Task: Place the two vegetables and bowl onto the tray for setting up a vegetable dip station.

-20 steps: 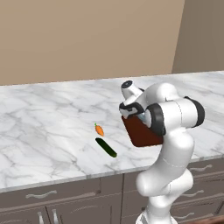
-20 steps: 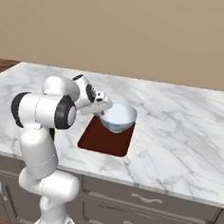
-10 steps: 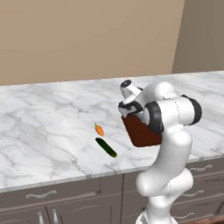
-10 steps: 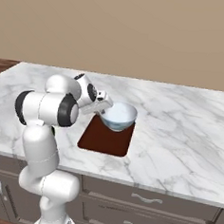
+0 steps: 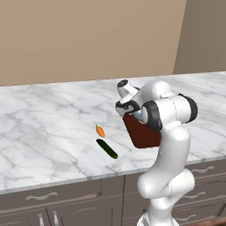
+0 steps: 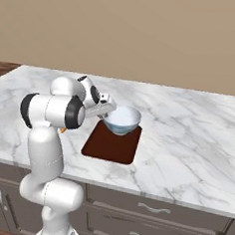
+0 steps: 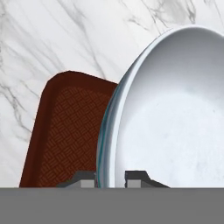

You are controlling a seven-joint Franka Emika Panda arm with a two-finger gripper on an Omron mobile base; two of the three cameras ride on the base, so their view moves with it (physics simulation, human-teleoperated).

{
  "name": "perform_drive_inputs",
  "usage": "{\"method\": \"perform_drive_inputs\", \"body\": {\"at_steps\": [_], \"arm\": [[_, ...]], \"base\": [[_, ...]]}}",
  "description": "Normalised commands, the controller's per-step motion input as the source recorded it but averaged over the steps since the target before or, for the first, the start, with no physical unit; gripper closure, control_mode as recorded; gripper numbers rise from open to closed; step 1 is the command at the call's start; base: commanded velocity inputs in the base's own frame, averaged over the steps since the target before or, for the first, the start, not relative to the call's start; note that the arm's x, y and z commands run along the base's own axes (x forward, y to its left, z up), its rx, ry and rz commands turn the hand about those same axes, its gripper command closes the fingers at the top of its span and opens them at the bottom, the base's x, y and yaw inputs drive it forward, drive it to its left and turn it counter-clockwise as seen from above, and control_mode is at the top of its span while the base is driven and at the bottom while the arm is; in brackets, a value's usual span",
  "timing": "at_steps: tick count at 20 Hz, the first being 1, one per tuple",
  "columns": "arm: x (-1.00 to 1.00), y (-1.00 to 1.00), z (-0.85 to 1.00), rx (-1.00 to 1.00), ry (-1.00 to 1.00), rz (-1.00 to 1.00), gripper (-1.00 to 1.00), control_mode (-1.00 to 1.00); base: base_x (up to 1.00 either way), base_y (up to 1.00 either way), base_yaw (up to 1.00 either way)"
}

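My gripper (image 7: 110,177) is shut on the rim of the pale white-bluish bowl (image 7: 175,109), one fingertip on each side of the rim. In the right base view the bowl (image 6: 122,119) hangs from the gripper (image 6: 108,114) over the far end of the dark reddish-brown tray (image 6: 112,144); whether it touches the tray I cannot tell. The tray (image 7: 61,131) lies under and beside the bowl. The small orange carrot (image 5: 100,130) and the dark green cucumber (image 5: 107,148) lie on the counter left of the tray (image 5: 141,134).
The marble counter (image 6: 188,130) spreads wide to the right of the tray, and its front edge runs just past the tray's near side. A tan wall stands behind. Drawers (image 6: 152,209) sit below the counter.
The arm has shifted only slightly, with the bowl held in the same grip over the tray. The carrot and cucumber have not moved.
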Motion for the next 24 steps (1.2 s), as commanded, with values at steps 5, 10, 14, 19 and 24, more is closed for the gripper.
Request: {"method": "perform_drive_inputs", "body": {"at_steps": [5,10,14,19,24], "arm": [[0.16,0.15,-0.20,0.00,0.11,0.00,1.00,-1.00],[0.18,0.00,-0.31,-0.02,0.08,0.00,1.00,-1.00],[0.10,0.00,-0.11,0.00,0.00,0.00,1.00,-1.00],[-0.01,0.00,0.00,0.00,0.00,0.00,-1.00,-1.00],[-0.11,-0.01,0.00,0.00,0.00,0.00,-1.00,-1.00]], "base": [[0.00,0.00,0.00],[0.00,0.00,0.00],[0.00,0.00,0.00],[0.00,0.00,0.00],[0.00,0.00,0.00]]}}
